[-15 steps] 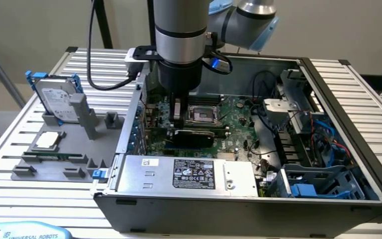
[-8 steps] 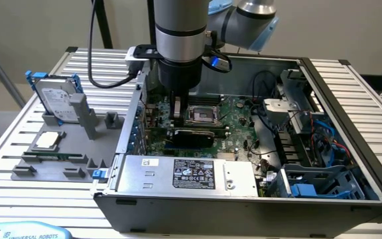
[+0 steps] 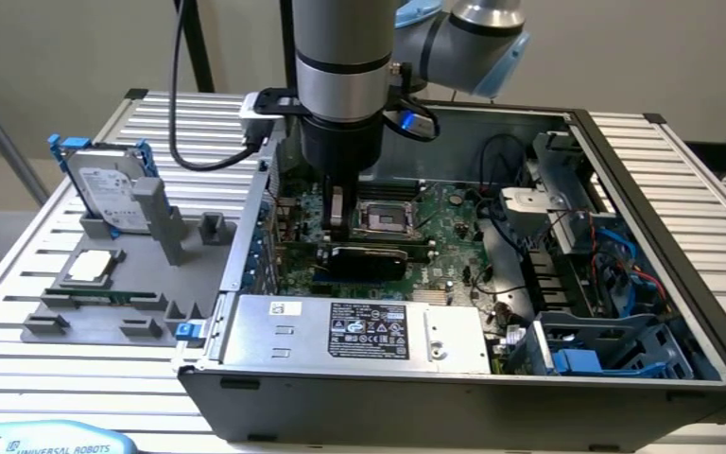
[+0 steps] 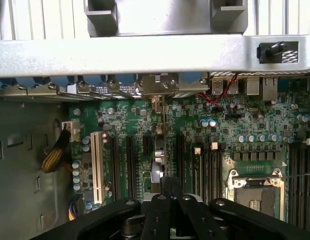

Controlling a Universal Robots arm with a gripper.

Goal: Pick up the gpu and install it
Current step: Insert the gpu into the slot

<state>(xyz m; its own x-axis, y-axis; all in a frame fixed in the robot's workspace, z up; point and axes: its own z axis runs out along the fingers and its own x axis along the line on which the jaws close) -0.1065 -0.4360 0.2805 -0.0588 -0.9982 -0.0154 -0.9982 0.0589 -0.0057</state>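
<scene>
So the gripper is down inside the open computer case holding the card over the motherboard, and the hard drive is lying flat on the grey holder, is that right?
Not quite: the hard drive stands upright on edge in the grey holder, as the exterior view shows. The gripper is down inside the open computer case, but shut on nothing over the motherboard.

Silver arm (image 3: 337, 47), blue joint cap, black end effector (image 4: 171, 200)
</scene>
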